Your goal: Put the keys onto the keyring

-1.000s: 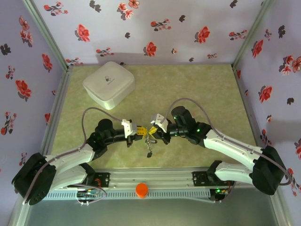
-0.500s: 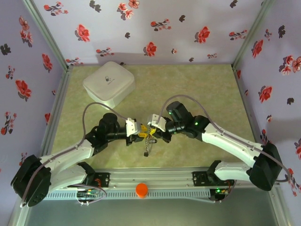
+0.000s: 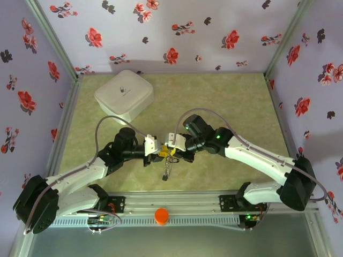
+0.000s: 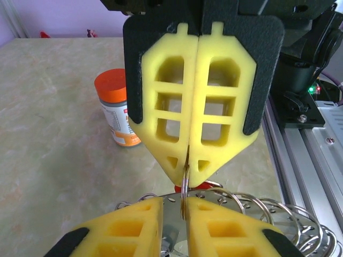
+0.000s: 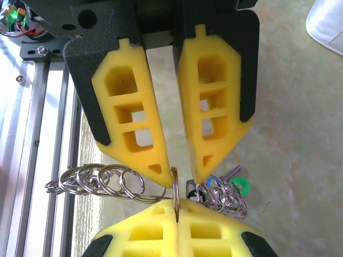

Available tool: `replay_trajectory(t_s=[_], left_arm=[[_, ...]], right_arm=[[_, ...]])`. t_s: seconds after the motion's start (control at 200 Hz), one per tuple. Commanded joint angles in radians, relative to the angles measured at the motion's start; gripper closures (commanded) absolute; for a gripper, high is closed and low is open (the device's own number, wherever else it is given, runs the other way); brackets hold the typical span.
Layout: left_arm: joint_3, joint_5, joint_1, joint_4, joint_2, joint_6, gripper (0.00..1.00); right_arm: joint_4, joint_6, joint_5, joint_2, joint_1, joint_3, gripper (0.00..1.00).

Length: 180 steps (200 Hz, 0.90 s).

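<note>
Fingers meet mid-surface near the front rail: the right gripper is pressed shut on the keyring [image 5: 174,184], while the left gripper stands slightly spread around it. Keys [image 5: 222,193] dangle beneath. Bare green surface [image 3: 225,101] lies beyond; the white box [image 3: 124,96] sits far left.

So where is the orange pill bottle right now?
The pill bottle stands on the green table top, hidden under the right arm in the top view; the left wrist view shows it upright behind the shut yellow fingers.
</note>
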Motion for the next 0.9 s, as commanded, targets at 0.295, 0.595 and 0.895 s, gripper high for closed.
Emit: replay_trajectory(t_s=[0.295,0.595,0.895], left_arm=[[0.028,0.035,-0.005,-0.006,-0.006,0.013,1.00],[-0.024,0.026,-0.005,0.077,-0.031,-0.009,1.00],[-0.045,0.021,-0.005,0.121,-0.044,-0.029,1.00]], right_arm=[[0.028,0.006,0.017,0.007,0.020,0.035,1.00],[0.128,0.111,-0.034,-0.107,-0.046,-0.103,0.76],[0.177,0.153,-0.064,-0.089,-0.047,-0.133,0.76]])
